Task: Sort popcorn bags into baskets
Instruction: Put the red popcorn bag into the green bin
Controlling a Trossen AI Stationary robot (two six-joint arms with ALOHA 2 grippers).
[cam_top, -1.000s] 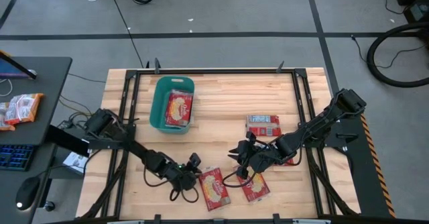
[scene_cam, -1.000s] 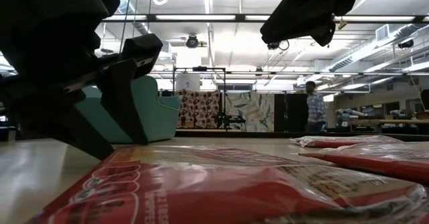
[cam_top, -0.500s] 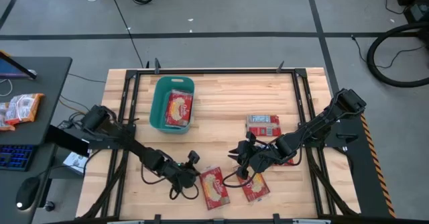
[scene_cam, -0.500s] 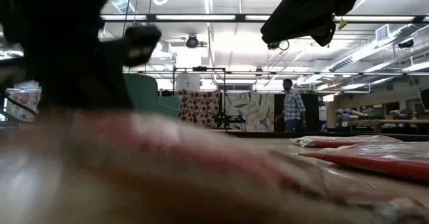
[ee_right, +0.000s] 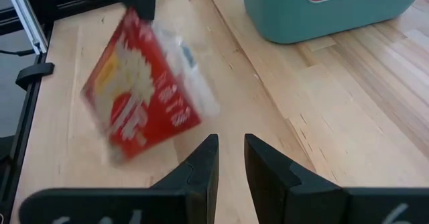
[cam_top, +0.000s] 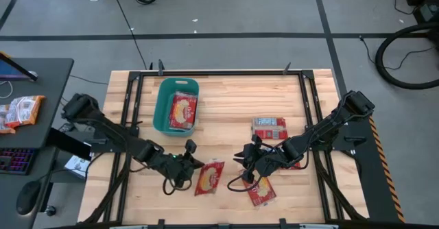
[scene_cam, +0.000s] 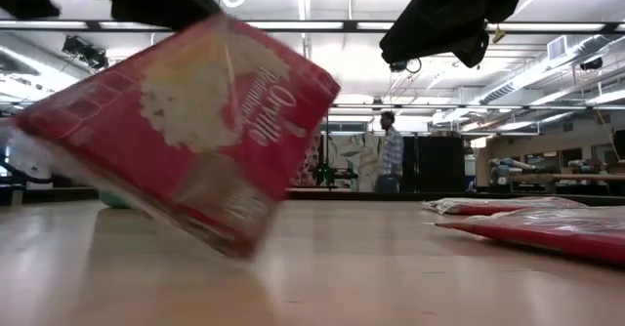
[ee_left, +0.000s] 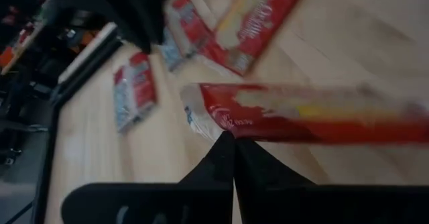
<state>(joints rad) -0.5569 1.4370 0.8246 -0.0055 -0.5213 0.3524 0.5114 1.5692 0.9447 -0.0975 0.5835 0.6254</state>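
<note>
**Left jaws clamped on a bag, right jaws parted and empty**

Shut tight, my left gripper (cam_top: 189,162) pinches one edge of a bag (cam_top: 208,177), which hangs tilted above the table's 6 o'clock edge. My right gripper (cam_top: 243,158), just toward 3 o'clock from it, holds nothing, its fingers (ee_right: 204,162) a narrow gap apart. At 10 o'clock the basket (cam_top: 163,108) holds another bag (cam_top: 183,110).

We note a light wooden slat table (cam_top: 226,99) inside a black frame. On it rests a teal bin (cam_top: 163,114) near the far left, two popcorn bags (cam_top: 269,127) right of centre, and another popcorn bag (cam_top: 263,192) at the near edge.
</note>
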